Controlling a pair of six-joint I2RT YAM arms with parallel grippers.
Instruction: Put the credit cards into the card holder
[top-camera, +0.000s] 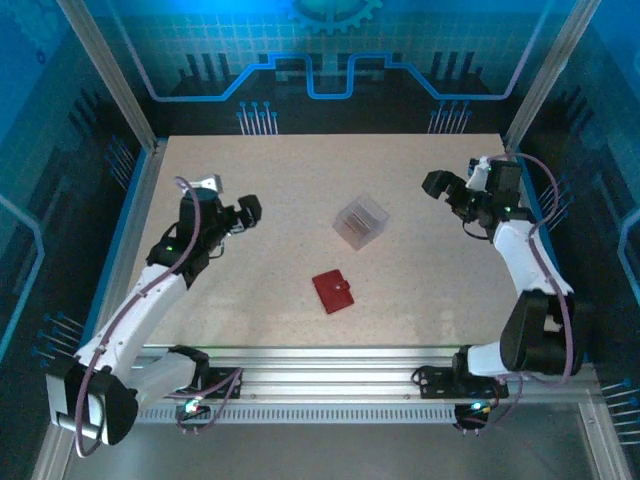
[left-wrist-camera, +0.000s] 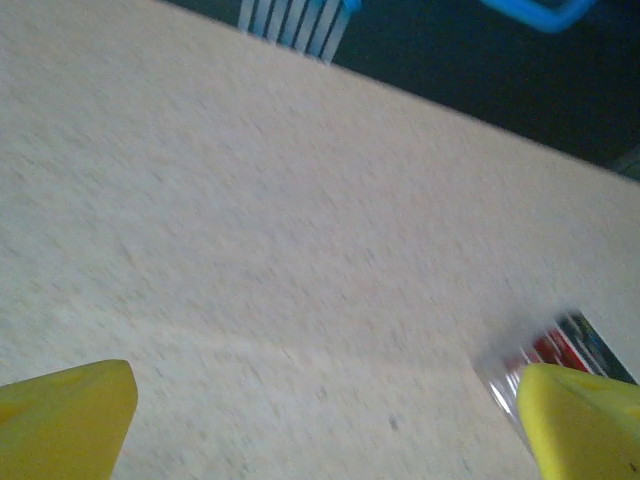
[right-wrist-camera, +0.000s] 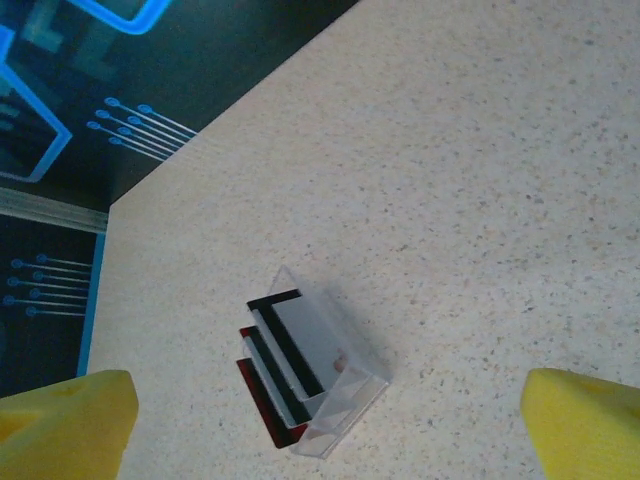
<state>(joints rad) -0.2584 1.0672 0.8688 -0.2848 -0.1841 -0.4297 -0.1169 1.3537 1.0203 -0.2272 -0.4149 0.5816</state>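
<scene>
Cards (right-wrist-camera: 287, 352) stand upright in a tiered clear box (top-camera: 360, 222) near mid-table, none yet in the wallet (top-camera: 333, 291). In the top view the box lies at about 8 o'clock from the right gripper (top-camera: 440, 185) and at about 3 o'clock from the left gripper (top-camera: 246, 213). The right one is nearer, so it looks the likelier arm for the first pick.

In the right wrist view the cards sit just above the midpoint between the spread yellow fingers (right-wrist-camera: 70, 420). Their long edges run from 11 to 5 o'clock, across the gap rather than along it. Both grippers are wide apart and hold nothing.

About three cards show, stepped one behind the other. They have pale grey faces with a dark stripe along the top edge, and the lowest shows dark red. They are thin and close-packed, so separating one should be fiddly.

The wallet lies flat at about 7 o'clock from the box, apart from it. It looks closed, with the tab snapped.
</scene>
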